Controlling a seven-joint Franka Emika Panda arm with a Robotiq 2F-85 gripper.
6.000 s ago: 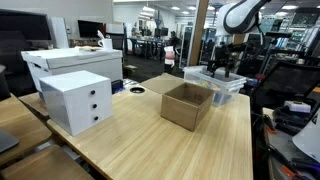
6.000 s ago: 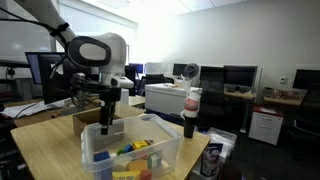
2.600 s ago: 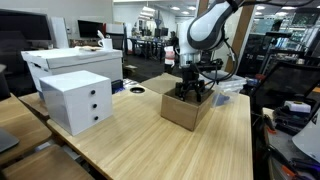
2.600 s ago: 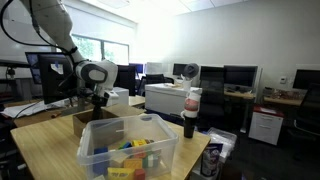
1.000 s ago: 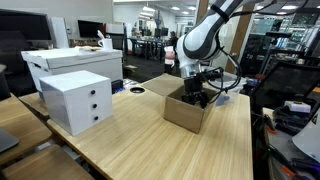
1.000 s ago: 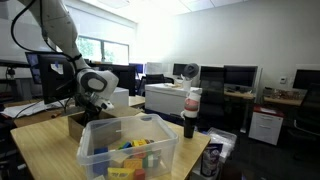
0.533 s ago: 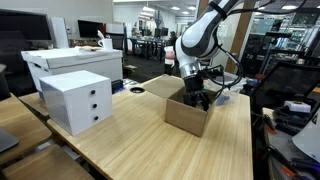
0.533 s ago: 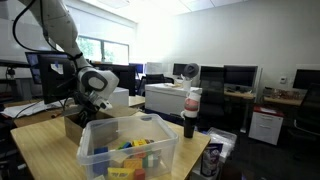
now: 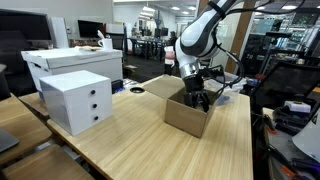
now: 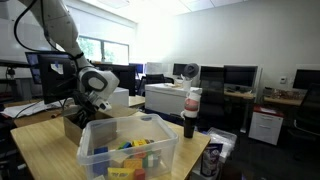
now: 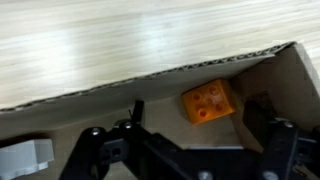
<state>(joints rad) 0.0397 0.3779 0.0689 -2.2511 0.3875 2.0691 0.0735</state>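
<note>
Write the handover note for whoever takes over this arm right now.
Gripper: open, holding nothing, lowered into the cardboard box.
In the box: an orange block lies below the open jaws, not gripped; a grey block lies off to one side.
Clear bin: holds more coloured blocks.
Done: probably the blocks in the bin.
Left: probably the two blocks in the box.

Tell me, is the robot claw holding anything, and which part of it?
Nothing is held. The gripper is open, and the orange block lies free in the cardboard box.
</note>
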